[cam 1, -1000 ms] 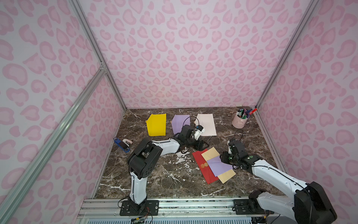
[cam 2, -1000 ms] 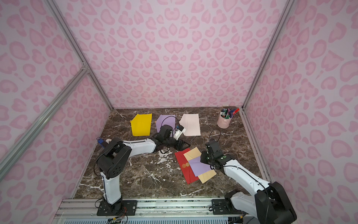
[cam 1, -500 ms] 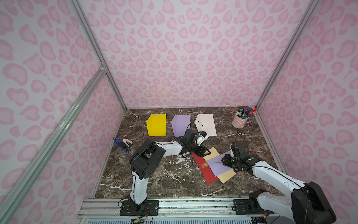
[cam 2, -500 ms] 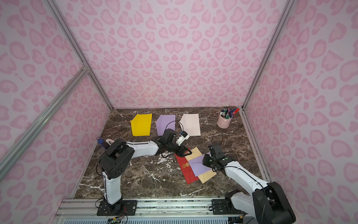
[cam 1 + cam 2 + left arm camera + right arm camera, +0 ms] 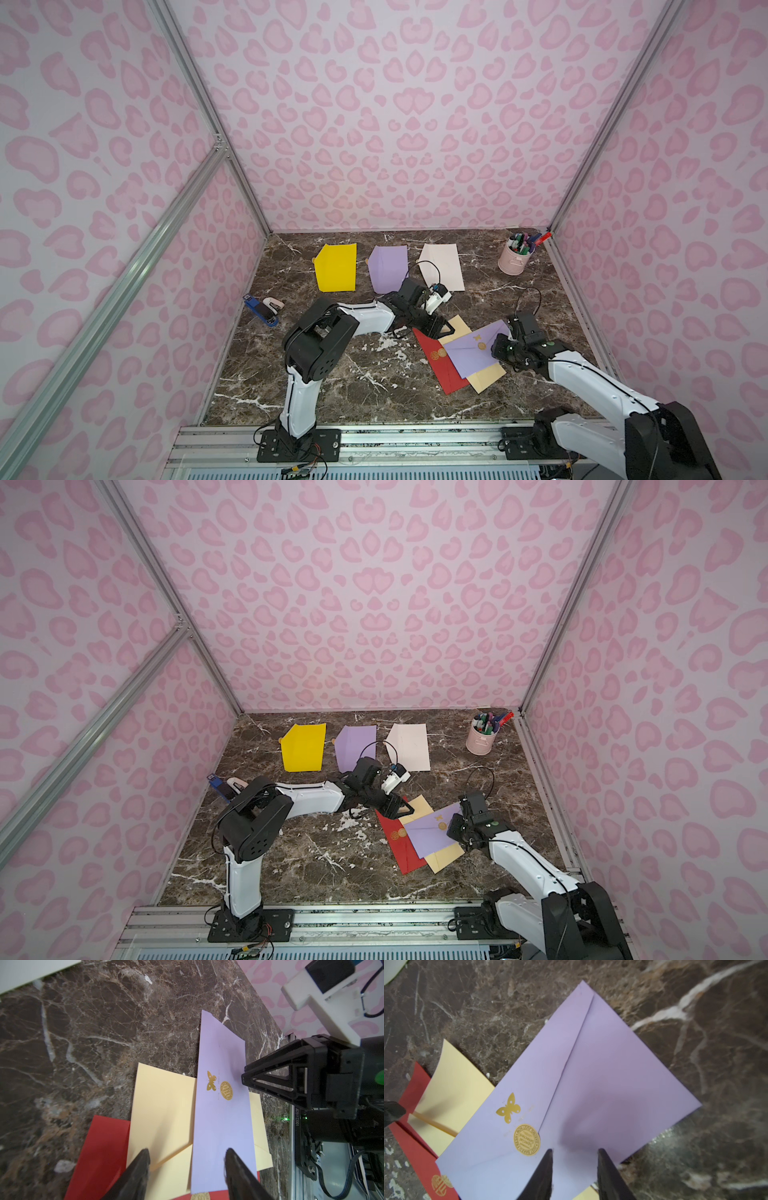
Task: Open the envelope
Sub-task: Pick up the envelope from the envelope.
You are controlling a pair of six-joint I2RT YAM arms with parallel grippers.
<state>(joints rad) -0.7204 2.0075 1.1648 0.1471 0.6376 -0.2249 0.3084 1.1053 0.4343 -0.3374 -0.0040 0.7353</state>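
A purple envelope (image 5: 473, 355) (image 5: 428, 833) (image 5: 222, 1122) (image 5: 591, 1076) lies flap up, shut with a round gold seal (image 5: 527, 1139) (image 5: 226, 1090) beside a gold butterfly. It rests on a cream envelope (image 5: 164, 1101) (image 5: 488, 378) and a red envelope (image 5: 104, 1147) (image 5: 440, 363). My left gripper (image 5: 436, 328) (image 5: 187, 1153) is open, low over the pile's far-left end, its fingers straddling the purple and cream edges. My right gripper (image 5: 500, 347) (image 5: 574, 1151) is part shut over the purple envelope just right of the seal.
Yellow (image 5: 336, 268), purple (image 5: 388, 270) and white (image 5: 442, 266) sheets lie along the back. A pink cup of pens (image 5: 515, 257) stands at the back right. A blue and white stapler (image 5: 264, 309) lies by the left wall. Pink patterned walls close three sides.
My left gripper has moved forward and right, down to the pile's far-left end. The right gripper has shifted right, off the purple envelope's seal. The purple envelope has stayed where it was.
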